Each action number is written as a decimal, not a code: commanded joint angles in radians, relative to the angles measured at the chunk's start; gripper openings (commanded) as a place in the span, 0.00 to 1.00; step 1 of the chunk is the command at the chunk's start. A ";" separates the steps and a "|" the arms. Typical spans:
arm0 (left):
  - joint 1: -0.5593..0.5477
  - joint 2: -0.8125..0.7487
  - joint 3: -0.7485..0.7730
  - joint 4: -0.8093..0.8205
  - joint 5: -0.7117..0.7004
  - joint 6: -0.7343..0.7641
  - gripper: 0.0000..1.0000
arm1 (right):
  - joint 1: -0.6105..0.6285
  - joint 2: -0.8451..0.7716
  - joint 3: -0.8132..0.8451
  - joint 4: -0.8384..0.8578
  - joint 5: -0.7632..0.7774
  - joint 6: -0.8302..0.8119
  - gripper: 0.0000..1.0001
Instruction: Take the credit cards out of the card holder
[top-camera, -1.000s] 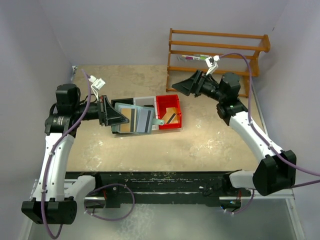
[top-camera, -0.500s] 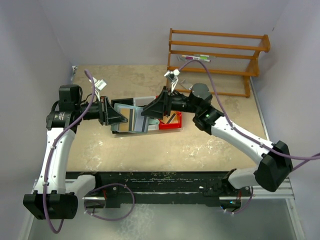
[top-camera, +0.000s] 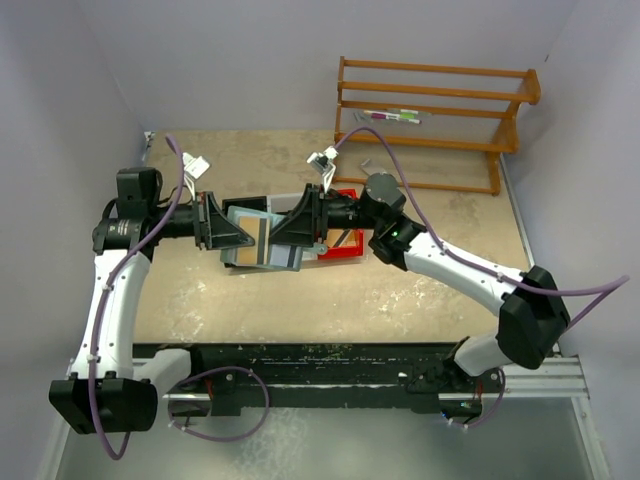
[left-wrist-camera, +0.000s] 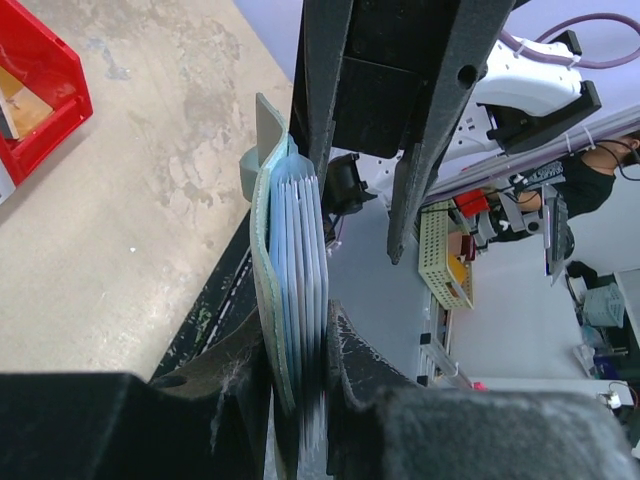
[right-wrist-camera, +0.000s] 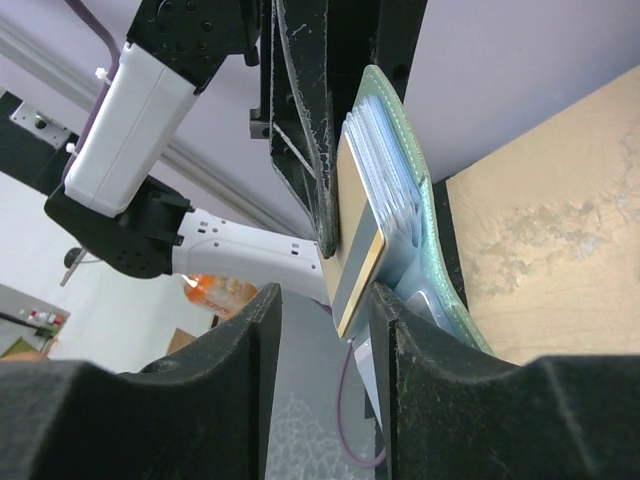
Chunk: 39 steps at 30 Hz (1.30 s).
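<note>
- Clamping the card holder (left-wrist-camera: 262, 280) in the left gripper (top-camera: 228, 238), with both fingers pressing on one end of it from either flat side.
- Holding that grey-green pouch up off the table (left-wrist-camera: 130, 200), edge-on to the left wrist camera, and in the overhead view just left of the red bin (left-wrist-camera: 55, 75), between the two grippers.
- Carrying the credit cards (left-wrist-camera: 303, 250) inside the holder as a tight stack of light-blue edges, spreading slightly towards the free end.
- Reaching in from the opposite side with the right gripper (right-wrist-camera: 328, 300), with its fingers standing part-way apart and not yet closed on anything.
- Straddling the projecting end of a tan-edged card (right-wrist-camera: 358, 255), the outermost of the stack on the right wrist camera's side, with that end lying against one finger and showing a clear gap to the other.
- Pointing the two grippers at each other, fingertips close together around the holder's free end.
- Standing well apart from all this, at the far side of the table: a wooden rack (top-camera: 440, 69).
</note>
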 joint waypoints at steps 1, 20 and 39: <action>0.006 -0.011 0.024 0.040 0.093 -0.019 0.11 | 0.017 0.005 0.038 0.068 -0.016 0.011 0.41; 0.009 -0.045 0.009 0.011 -0.050 0.048 0.34 | 0.067 0.080 0.138 -0.215 0.171 -0.091 0.10; 0.009 -0.065 -0.002 -0.025 0.270 0.107 0.29 | 0.065 0.022 -0.019 0.128 0.047 0.089 0.00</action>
